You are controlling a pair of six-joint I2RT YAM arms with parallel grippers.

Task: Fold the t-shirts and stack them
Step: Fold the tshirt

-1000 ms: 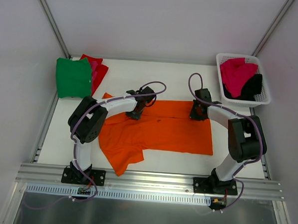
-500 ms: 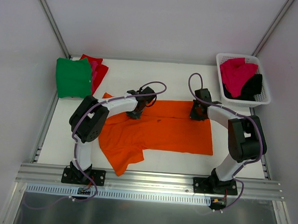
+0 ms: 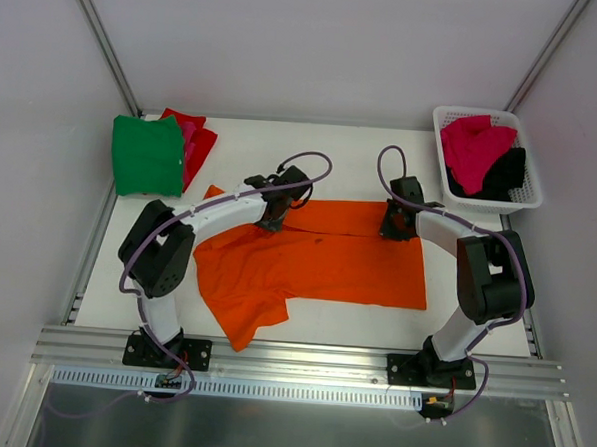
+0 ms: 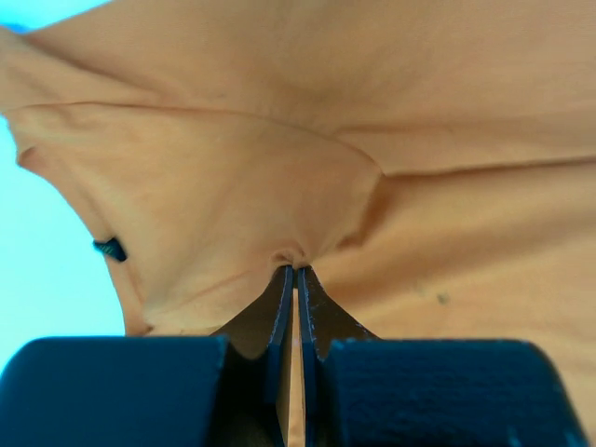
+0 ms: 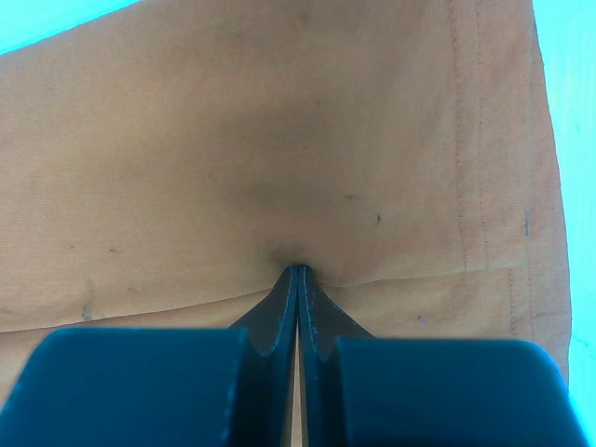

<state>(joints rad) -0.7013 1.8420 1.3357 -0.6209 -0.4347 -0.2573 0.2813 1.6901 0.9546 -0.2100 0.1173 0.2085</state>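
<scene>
Moved since a second back: left arm's elbow swung out toward the desk's left side, and the left fingers [image 4: 288, 279], then partly apart, have drawn shut.

Item 1. orange t-shirt [image 3: 327, 260]: lies spread across the middle of the desk [image 3: 282, 148], far edge already doubled toward the near side, one sleeve trailing to the near left. Cloth puckers into a small peak where each pair of fingers meets it.

Item 2. left fingers: closed tight on a pinch of the orange cloth near its far left edge (creases fan out from the tips).

Item 3. right fingers [image 5: 291, 284]: closed likewise on the far right edge, just inside the hem stitching.

Item 4. green t-shirt [image 3: 147, 155]: folded, far left corner, resting over a red t-shirt [image 3: 201, 138].

Item 5. magenta-pink t-shirt [image 3: 475, 148] and black t-shirt [image 3: 509, 174]: unfolded, heaped in the white basket [image 3: 439, 116], far right.

Note: with both far corners now pinched, the left fingers are about to let go of the cloth, while the right hand stays still. Uneven height between the arms would likely skew the crease.
</scene>
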